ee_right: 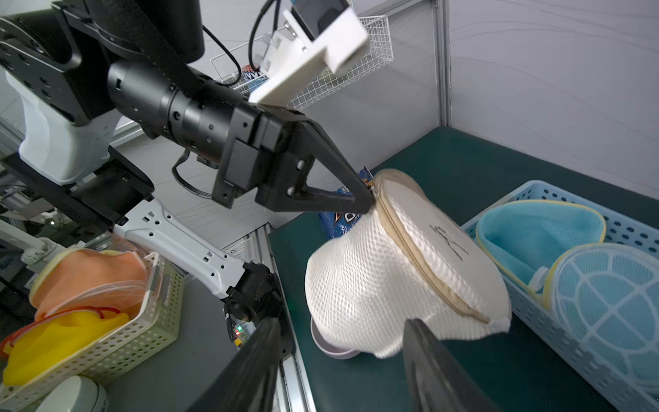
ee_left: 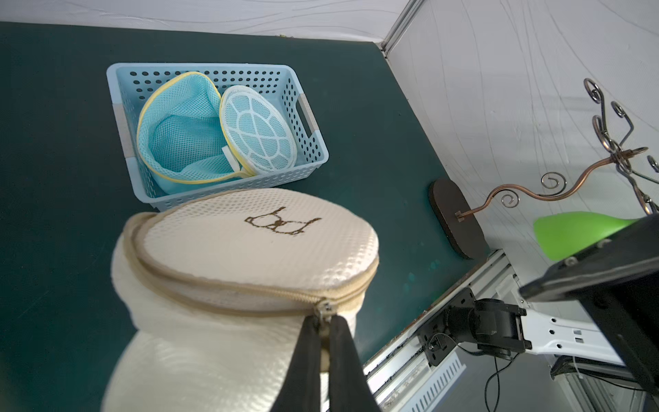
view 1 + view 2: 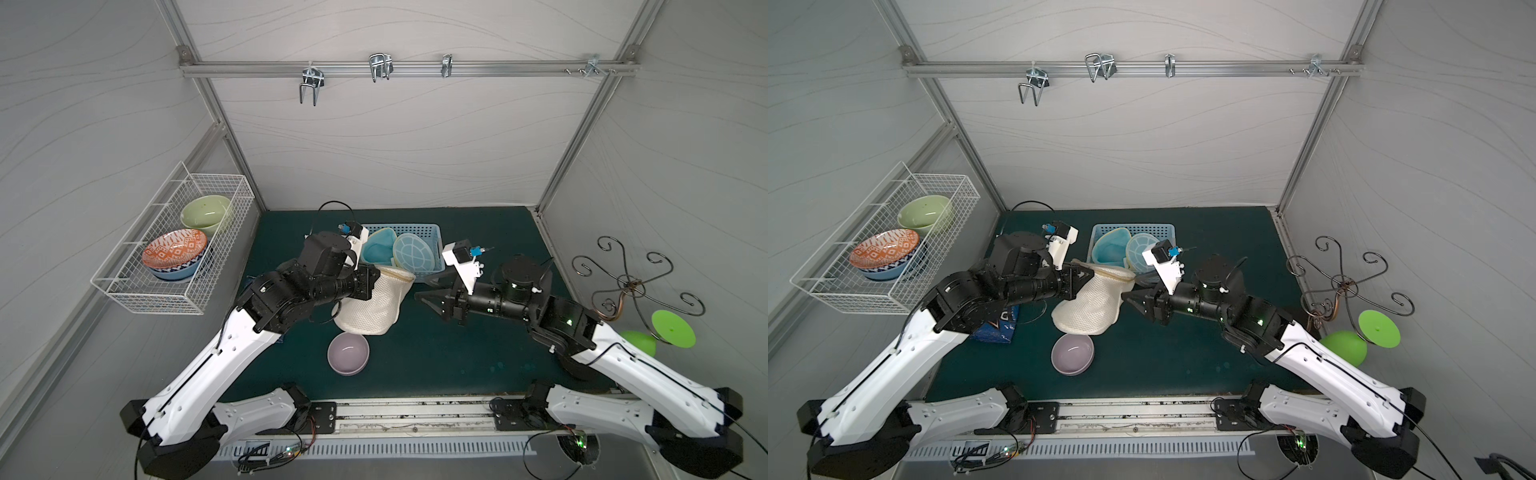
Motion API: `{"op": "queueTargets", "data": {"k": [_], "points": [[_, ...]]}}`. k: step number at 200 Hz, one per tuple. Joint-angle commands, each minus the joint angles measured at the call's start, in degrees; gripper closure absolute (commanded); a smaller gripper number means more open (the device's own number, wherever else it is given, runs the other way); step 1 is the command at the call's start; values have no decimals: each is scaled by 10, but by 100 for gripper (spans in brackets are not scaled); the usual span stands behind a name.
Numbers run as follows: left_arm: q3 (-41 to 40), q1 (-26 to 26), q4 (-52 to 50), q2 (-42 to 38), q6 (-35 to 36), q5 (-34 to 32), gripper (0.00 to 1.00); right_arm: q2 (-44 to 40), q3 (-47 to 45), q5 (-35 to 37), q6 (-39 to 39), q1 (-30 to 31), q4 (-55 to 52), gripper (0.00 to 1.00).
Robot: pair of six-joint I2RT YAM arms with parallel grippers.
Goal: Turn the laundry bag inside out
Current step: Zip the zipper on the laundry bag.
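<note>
Left gripper (image 1: 371, 204) clamps the zipper end of the laundry bag (image 1: 360, 285); right gripper (image 1: 341, 320) stands open, empty.

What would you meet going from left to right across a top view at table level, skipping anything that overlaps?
In order: wire basket → white laundry bag → right gripper → curly metal stand.

I count four bowls (image 3: 348, 354), three baskets (image 3: 399, 227), and one white laundry bag (image 3: 370, 307) before me.
</note>
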Motion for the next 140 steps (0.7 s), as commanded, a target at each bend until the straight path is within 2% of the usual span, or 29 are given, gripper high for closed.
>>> {"op": "queueTargets", "data": {"k": [1,54,84,121,140], "points": [[21,-1,15,-6,-1,12,100,57,39,15,-95,16,-26,43],[19,-1,24,-9,-3,44,100,123,89,45,-170,25,-46,43],[16,-1,29,-12,-9,46,100,142,93,21,-170,30,-50,57],[13,-1,38,-11,-15,60,100,164,96,53,-168,38,-32,50],[13,-1,35,-15,-14,61,100,168,101,78,-176,39,-30,51]]}}
